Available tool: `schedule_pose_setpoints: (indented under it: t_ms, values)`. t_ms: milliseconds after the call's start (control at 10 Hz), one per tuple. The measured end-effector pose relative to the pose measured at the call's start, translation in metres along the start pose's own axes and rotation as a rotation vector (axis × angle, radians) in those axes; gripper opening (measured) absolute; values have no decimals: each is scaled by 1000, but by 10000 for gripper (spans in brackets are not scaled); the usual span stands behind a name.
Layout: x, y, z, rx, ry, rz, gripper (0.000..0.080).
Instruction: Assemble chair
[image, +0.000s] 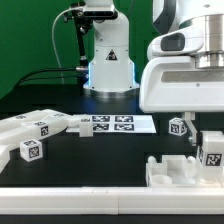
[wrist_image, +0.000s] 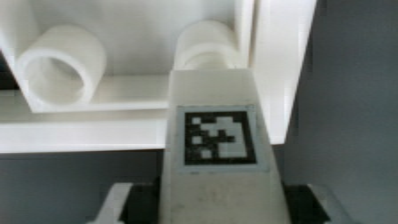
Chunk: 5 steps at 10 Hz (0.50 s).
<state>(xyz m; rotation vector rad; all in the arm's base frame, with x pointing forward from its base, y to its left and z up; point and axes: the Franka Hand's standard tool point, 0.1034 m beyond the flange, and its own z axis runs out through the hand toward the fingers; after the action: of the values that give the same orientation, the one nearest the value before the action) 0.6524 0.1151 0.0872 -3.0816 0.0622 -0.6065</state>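
My gripper (image: 209, 139) is at the exterior view's right, shut on a white chair bar (image: 212, 153) with a black-and-white tag. It holds the bar upright just above a low white chair piece (image: 172, 171) at the front right. In the wrist view the bar (wrist_image: 217, 135) runs between my dark fingers (wrist_image: 128, 203), pointing at a white piece with two rounded tubes (wrist_image: 64, 66). Several more tagged chair pieces (image: 30, 133) lie at the exterior view's left. A small tagged piece (image: 178, 126) stands beside the gripper.
The marker board (image: 115, 124) lies flat at the table's middle, in front of the robot base (image: 108, 60). The white arm body (image: 185, 70) fills the upper right. A pale table edge (image: 80, 203) runs along the front.
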Motion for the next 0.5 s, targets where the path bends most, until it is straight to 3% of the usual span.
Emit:
schedule_pose_setpoints:
  t_ms: [500]
  values:
    - [-6,0,-2,12,115,9,286]
